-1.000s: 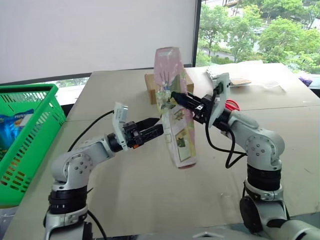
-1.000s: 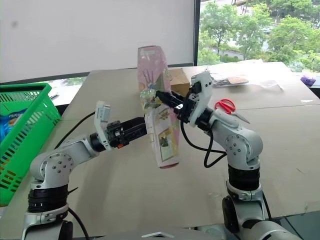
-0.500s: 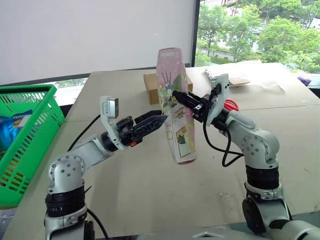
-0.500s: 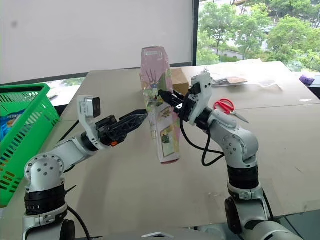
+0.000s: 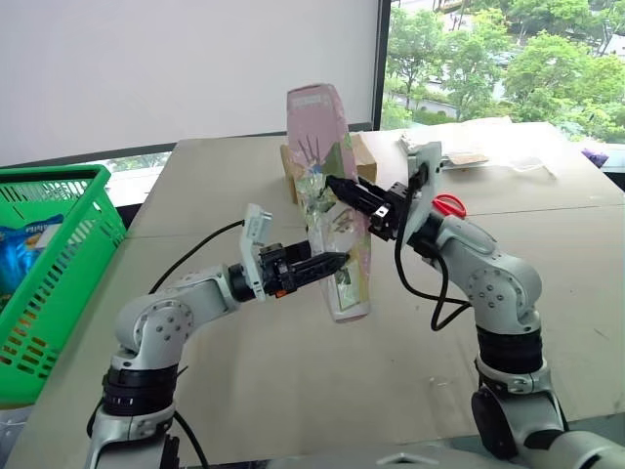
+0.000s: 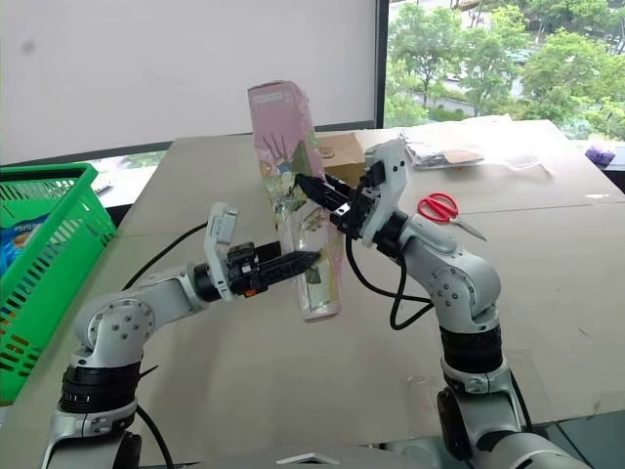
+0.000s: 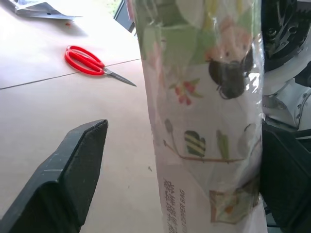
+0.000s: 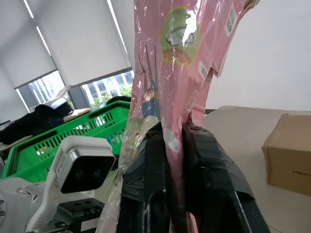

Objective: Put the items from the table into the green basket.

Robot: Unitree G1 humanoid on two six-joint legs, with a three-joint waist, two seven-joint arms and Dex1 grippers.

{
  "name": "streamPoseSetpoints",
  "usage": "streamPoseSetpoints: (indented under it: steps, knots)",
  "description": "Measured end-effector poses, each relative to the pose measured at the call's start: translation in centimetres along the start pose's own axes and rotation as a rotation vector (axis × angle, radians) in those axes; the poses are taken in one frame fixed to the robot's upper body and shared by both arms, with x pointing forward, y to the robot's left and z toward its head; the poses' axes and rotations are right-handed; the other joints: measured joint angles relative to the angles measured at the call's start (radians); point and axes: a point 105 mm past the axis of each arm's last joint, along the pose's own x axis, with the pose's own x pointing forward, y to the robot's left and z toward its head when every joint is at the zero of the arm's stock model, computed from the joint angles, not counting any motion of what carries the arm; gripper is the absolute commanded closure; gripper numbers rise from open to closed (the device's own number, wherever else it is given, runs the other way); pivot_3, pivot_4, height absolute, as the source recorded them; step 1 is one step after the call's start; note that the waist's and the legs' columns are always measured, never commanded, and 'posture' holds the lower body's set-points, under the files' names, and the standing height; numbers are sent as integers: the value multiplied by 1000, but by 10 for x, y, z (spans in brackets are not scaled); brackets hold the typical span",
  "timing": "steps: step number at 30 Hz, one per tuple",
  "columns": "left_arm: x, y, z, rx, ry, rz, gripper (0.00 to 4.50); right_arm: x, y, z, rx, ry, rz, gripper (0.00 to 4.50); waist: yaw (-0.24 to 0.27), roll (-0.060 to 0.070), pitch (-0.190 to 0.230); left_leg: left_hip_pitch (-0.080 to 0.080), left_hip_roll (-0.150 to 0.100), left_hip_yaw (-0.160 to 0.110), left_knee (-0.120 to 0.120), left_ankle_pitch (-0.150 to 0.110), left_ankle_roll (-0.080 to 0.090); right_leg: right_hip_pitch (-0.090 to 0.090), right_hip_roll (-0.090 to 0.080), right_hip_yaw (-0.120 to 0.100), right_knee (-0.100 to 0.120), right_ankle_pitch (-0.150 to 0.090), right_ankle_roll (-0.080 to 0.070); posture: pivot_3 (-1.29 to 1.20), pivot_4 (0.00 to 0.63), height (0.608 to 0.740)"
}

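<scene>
A long pink flower-patterned packet [image 5: 317,127], one of the items, hangs upright above the table [image 5: 293,381]. My right gripper [image 5: 337,186] is shut on its middle, and the wrist view shows both black fingers [image 8: 150,174] pinching the film. From the left, my left gripper [image 5: 332,262] reaches level to the packet's lower half. In the left wrist view it [image 7: 184,141] stands open, with one finger [image 7: 73,170] on each side of the packet [image 7: 204,97]. The green basket [image 5: 68,225] stands at the far left, beside the table.
A blue packet [image 5: 24,249] lies inside the basket. A cardboard box [image 6: 342,147] sits behind the held packet. Red scissors [image 6: 439,206] lie on the table behind my right arm. Papers and plastic [image 5: 469,156] are at the back right.
My left gripper has dropped and moved right, from short of the packet to astride its lower half. The packet's top has leaned a little to the left. The right gripper keeps its hold.
</scene>
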Motion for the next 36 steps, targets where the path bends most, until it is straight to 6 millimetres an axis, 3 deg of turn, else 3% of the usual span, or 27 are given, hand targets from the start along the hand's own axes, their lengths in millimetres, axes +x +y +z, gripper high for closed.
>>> streamPoseSetpoints:
  steps: [4,5,6,7,13,16,17,18,19,20,22,24,27,31,34,36]
  knots:
    - [3,-1,2,11,-2,-14,3230,0,-1,0,4,-1,-13,4500,-1,0,0,0,0,0,0,0,0,0,0,0,0,0,0,-88,0,740]
    - [3,-2,2,11,-3,-19,3720,-1,-2,1,2,1,-14,3571,-1,0,0,0,0,0,0,0,0,0,0,0,0,0,0,-88,0,740]
    - [3,-1,2,11,-3,-19,4052,-1,-2,1,0,0,-15,3295,0,0,0,0,0,0,0,0,0,0,0,0,0,0,0,-88,0,740]
    - [3,0,1,15,-1,-13,4231,-2,-3,2,-3,-1,-18,2661,-1,0,0,0,0,0,0,0,0,0,0,0,0,0,0,-88,0,740]
    - [3,16,0,92,7,76,4251,-2,-5,6,-18,-25,-29,4,0,0,0,0,0,0,0,0,0,0,0,0,0,0,0,-88,0,740]
    - [-3,41,12,167,-27,222,4251,-12,-15,5,-70,10,-50,4,5,0,0,0,0,0,0,-2,3,0,0,0,0,0,0,-88,0,740]
    - [-13,58,23,241,-24,341,4251,-23,-24,2,-115,49,-73,4,7,0,1,0,0,0,0,-2,3,0,0,0,0,0,0,-77,0,740]
    - [-14,60,24,248,-22,352,4251,-24,-24,1,-119,54,-75,4,7,0,1,0,0,0,0,-2,3,0,0,0,0,0,0,-77,0,740]
    - [-35,81,44,374,3,525,4251,-38,-34,-4,-160,97,-93,4,4,-1,1,-1,0,0,-1,-2,3,-1,0,0,-1,0,0,-77,0,740]
    - [-48,96,56,470,49,643,4251,-42,-31,-7,-175,124,-42,4,3,-2,2,-1,0,0,-1,-2,3,-1,1,0,-1,0,0,-67,0,740]
    - [-72,112,79,575,79,805,4251,-49,-26,-11,-171,154,20,4,-2,-3,3,-1,1,0,-2,-2,3,-1,1,1,-1,0,0,-67,0,740]
    - [-112,121,117,739,130,1016,4251,-55,-12,-11,-126,158,139,4,-6,-5,5,-2,1,0,-3,-2,3,-3,2,1,-1,0,0,-52,0,740]
    - [-148,115,157,915,173,1193,4251,-56,7,-4,-59,117,272,4,3,-5,5,-2,1,0,-4,-2,3,-3,1,1,-4,0,0,-40,0,740]
    - [-228,102,195,1106,406,1541,4251,-58,28,9,47,41,406,4,2,-7,5,-3,0,0,-5,-3,4,-3,1,2,-5,0,1,-28,0,740]
    - [-272,93,201,1129,519,1710,4251,-57,29,12,42,40,414,4,12,-6,5,-2,0,0,-5,-3,4,-4,1,1,-5,0,1,-20,0,740]
    - [-305,91,195,1093,611,1810,4251,-57,28,12,40,40,414,4,17,-6,5,-2,0,0,-6,-3,5,-4,1,1,-5,0,1,-14,0,740]
